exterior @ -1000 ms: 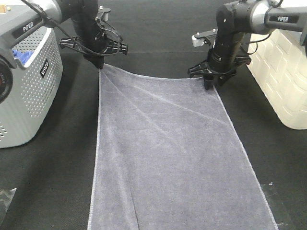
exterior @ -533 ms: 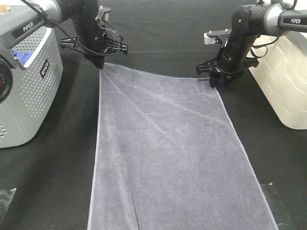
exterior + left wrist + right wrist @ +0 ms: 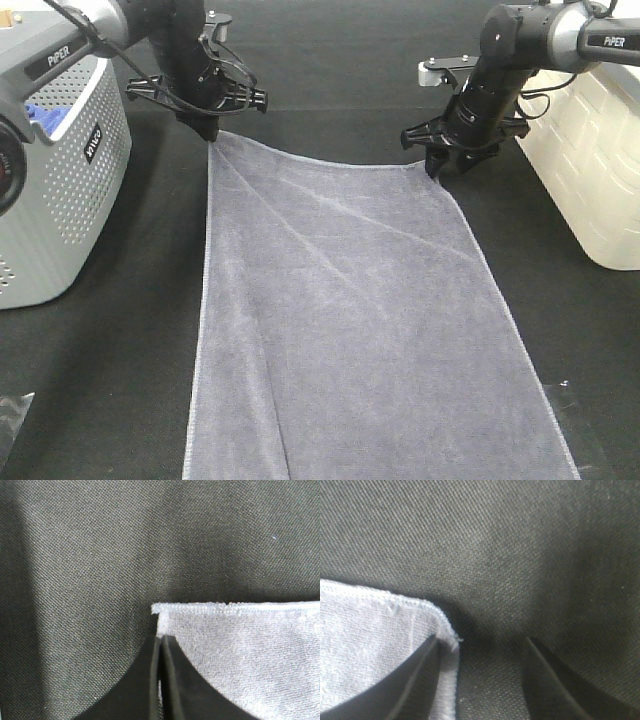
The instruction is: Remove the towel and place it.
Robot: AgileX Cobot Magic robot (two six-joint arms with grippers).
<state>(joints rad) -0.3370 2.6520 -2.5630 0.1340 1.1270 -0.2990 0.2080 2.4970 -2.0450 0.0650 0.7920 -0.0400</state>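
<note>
The grey-lavender towel (image 3: 350, 320) lies spread flat on the black table, running from the far middle to the near edge. My left gripper (image 3: 210, 133) is shut on the towel's far left corner; the left wrist view shows its fingers (image 3: 161, 680) pinched together on the cloth (image 3: 240, 645). My right gripper (image 3: 438, 165) stands at the far right corner with its jaws open. In the right wrist view the corner (image 3: 375, 645) lies against one finger (image 3: 415, 680) and the gap between the fingers (image 3: 485, 680) holds only bare table.
A grey perforated basket (image 3: 60, 190) with a bright blue cloth (image 3: 45, 115) inside stands at the left. A cream-white bin (image 3: 595, 160) stands at the right. A clear plastic scrap (image 3: 12, 420) lies at the near left.
My right gripper is still part open at the towel's far right corner; it swung right, then back a little. The corner now is bent up against one of its fingers. The left gripper has stayed in place.
</note>
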